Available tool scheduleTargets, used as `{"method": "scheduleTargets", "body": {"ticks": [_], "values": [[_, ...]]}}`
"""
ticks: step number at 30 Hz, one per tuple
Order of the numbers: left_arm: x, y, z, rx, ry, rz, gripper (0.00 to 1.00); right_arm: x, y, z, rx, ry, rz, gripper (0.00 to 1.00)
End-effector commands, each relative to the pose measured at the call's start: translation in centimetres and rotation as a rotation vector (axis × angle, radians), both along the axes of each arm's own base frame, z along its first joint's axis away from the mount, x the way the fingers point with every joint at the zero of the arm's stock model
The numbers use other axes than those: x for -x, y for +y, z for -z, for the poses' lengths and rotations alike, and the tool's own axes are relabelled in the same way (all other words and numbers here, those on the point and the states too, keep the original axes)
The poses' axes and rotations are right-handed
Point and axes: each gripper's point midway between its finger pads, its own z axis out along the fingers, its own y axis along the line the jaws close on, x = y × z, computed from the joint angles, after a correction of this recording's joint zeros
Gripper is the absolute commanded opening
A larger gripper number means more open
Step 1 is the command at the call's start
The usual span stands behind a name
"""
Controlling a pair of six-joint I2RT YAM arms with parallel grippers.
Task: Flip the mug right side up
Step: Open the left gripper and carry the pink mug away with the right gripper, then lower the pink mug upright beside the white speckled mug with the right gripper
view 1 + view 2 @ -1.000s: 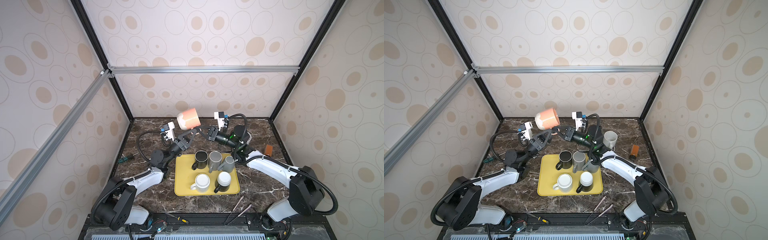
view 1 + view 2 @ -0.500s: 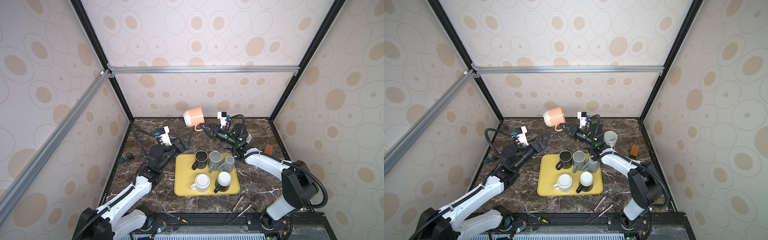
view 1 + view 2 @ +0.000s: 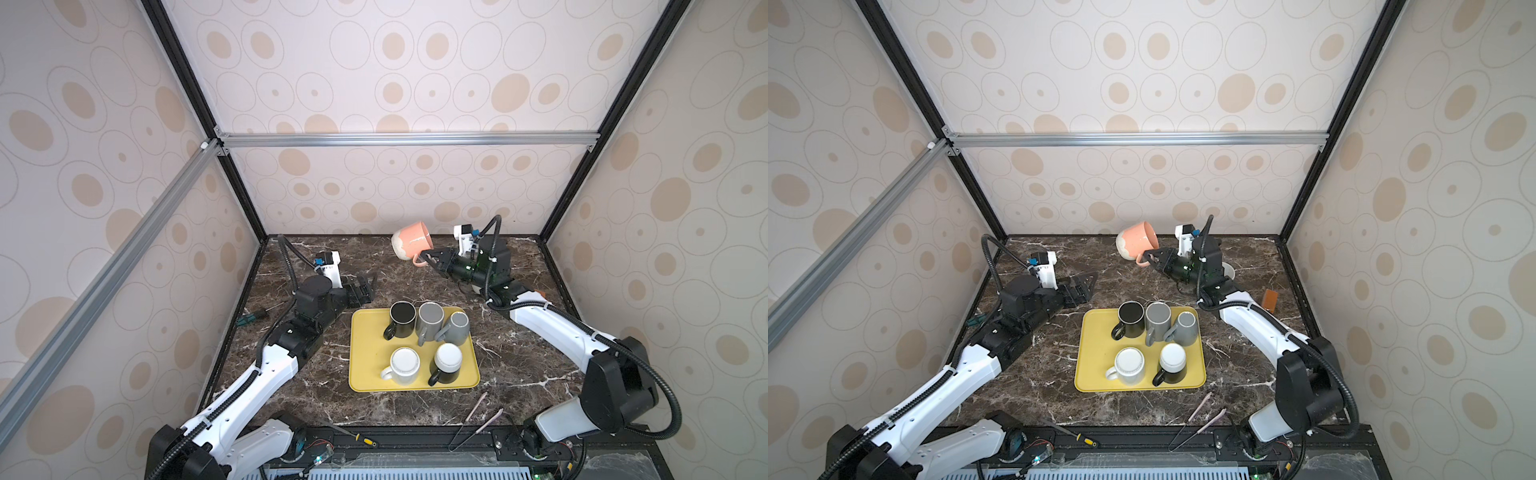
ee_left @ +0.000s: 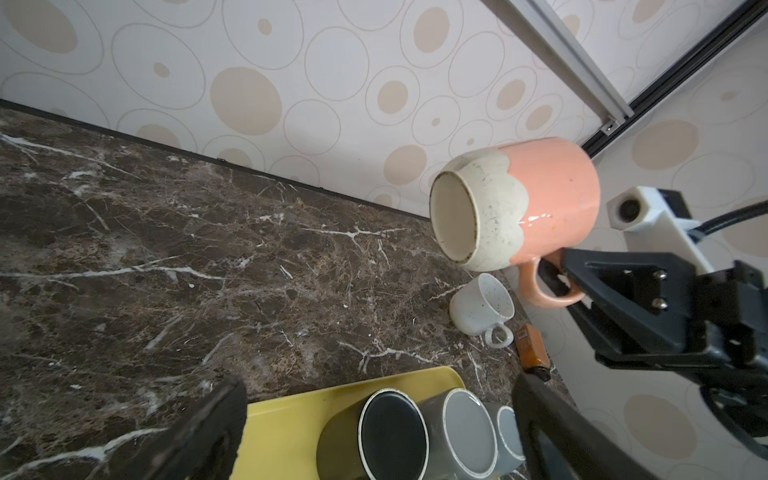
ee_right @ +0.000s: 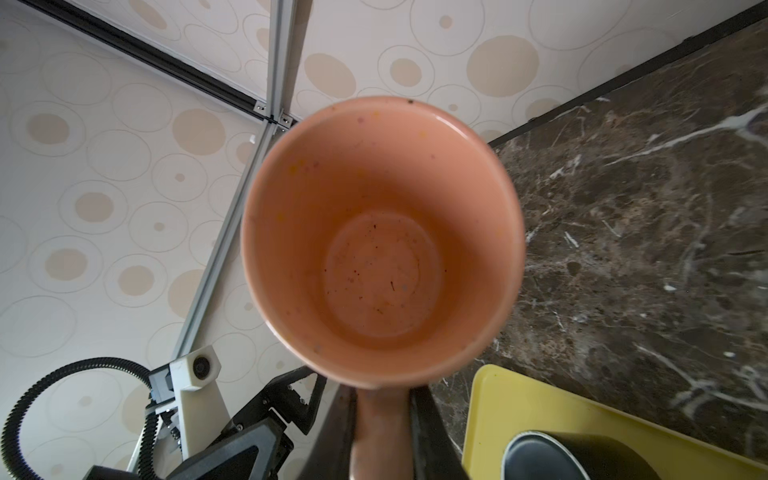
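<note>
The pink mug (image 3: 411, 240) (image 3: 1138, 240) with a speckled white base hangs on its side above the back of the table. Its base points left and its mouth faces the right wrist camera (image 5: 382, 249). My right gripper (image 3: 428, 257) (image 3: 1152, 257) (image 5: 382, 399) is shut on the mug's handle, with a finger on each side of it. The left wrist view shows the mug (image 4: 540, 199) and the right gripper (image 4: 557, 270) from the side. My left gripper (image 3: 365, 286) (image 3: 1084, 286) (image 4: 376, 399) is open and holds nothing, high over the table left of the tray.
A yellow tray (image 3: 365, 357) (image 3: 1092, 357) in the middle holds several mugs. A white cup (image 3: 1228, 271) (image 4: 482, 305) and an orange block (image 3: 1270, 300) sit behind the right arm. Tweezers (image 3: 478, 419) and a screwdriver (image 3: 361, 436) lie at the front edge.
The right gripper has carried the mug to the right and kept its base facing left. The left arm has drawn back to the left and down, away from the mug.
</note>
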Motion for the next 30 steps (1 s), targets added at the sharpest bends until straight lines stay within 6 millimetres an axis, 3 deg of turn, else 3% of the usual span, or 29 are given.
{"method": "scheduleTargets", "body": {"ticks": [1, 15, 24, 30], "values": [[0.0, 0.1, -0.1, -0.047, -0.023, 0.021, 1.0, 1.0, -1.4, -5.6, 0.107, -0.212, 0.025, 0.0], [0.2, -0.2, 1.5, -0.031, -0.007, 0.039, 1.0, -2.0, -7.3, -0.3, 0.655, -0.156, 0.218, 0.0], [0.4, -0.6, 2.2, -0.014, 0.002, 0.058, 1.0, -3.9, -10.1, 2.9, 0.847, -0.138, 0.333, 0.0], [0.4, -0.6, 2.8, -0.01, 0.009, 0.06, 1.0, -5.1, -10.9, 5.4, 0.92, -0.127, 0.355, 0.0]]}}
